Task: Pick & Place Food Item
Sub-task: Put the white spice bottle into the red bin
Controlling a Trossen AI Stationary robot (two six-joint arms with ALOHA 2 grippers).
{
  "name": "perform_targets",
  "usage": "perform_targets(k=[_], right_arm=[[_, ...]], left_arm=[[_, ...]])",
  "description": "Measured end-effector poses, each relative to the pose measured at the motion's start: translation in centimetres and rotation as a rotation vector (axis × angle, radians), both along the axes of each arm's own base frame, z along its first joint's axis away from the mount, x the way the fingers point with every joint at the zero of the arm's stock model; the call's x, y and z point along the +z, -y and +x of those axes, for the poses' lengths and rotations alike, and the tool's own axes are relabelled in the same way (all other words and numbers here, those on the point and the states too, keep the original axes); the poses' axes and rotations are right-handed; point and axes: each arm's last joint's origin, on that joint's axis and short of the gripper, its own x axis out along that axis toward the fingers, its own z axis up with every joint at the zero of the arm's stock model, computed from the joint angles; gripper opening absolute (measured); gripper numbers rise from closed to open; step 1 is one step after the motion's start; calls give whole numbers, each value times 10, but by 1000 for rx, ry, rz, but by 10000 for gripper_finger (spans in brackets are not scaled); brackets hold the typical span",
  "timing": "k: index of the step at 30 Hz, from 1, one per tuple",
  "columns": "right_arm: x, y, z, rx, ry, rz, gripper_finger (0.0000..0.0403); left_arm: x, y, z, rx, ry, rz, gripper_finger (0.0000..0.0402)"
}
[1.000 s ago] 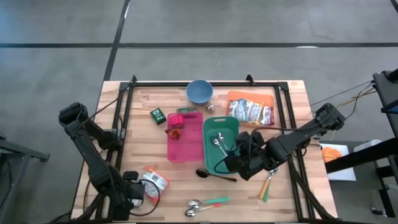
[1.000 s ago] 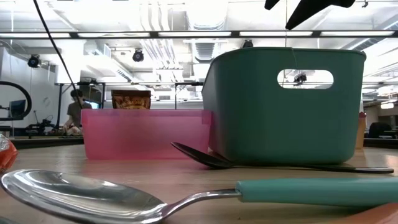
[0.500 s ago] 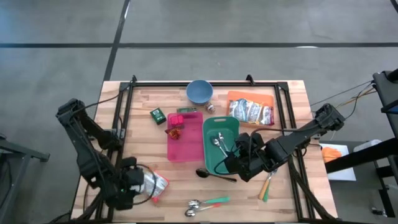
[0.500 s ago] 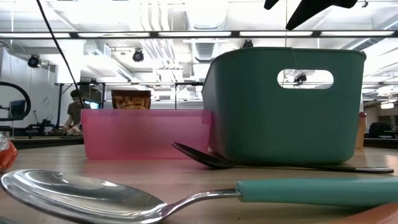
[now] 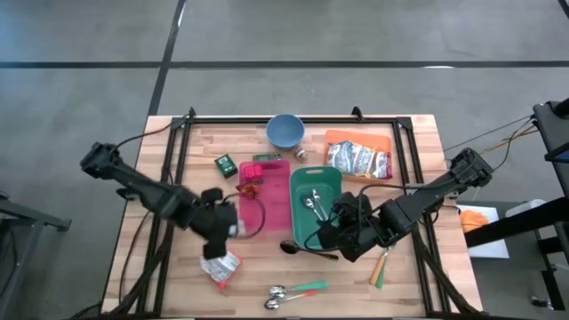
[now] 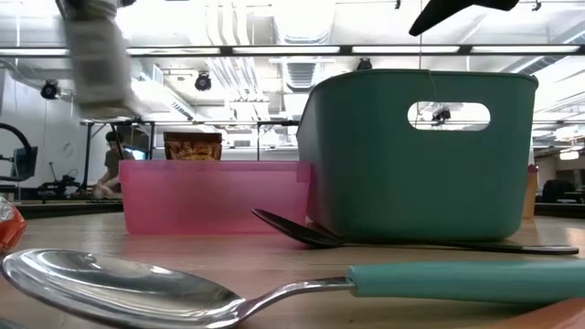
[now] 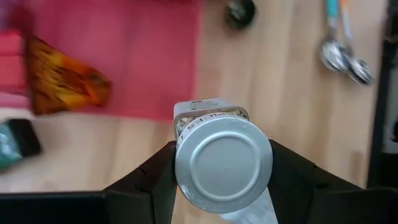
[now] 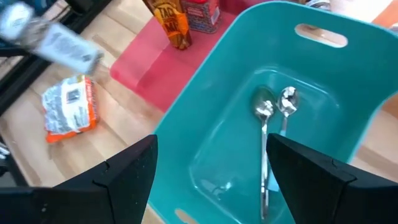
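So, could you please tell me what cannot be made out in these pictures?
- Left wrist view: the label on the jar held by the left gripper, mostly hidden behind the jar's own lid.
- Low view: what lies in the teal bin, hidden by its wall.
- High view: the print on the packet, too small.

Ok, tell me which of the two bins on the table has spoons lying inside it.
The teal bin, right of the pink bin and under the right gripper. Two spoons lie on its floor; the pink one holds snack packets instead.
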Motion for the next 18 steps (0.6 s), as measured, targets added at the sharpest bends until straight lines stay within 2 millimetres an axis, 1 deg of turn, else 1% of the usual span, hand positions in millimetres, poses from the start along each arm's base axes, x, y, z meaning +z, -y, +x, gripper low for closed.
perform_targets(k=[4,8,10,13,18], right_arm=[[-2,-1,3,0,28,16,298],[-6,-4,6,0,67,39,298],[-9,-4,7,0,75,44,298],[-10,-4,8,-4,84,51,298],[-11,-4,8,-5,85,52,298]], left_arm=[[1,-25,14,20,21,19,187],[3,-44,27,65,76,7,187],[3,-52,33,84,99,-4,187],[1,-65,38,100,82,-30,187],[-4,-77,43,90,47,-43,187]])
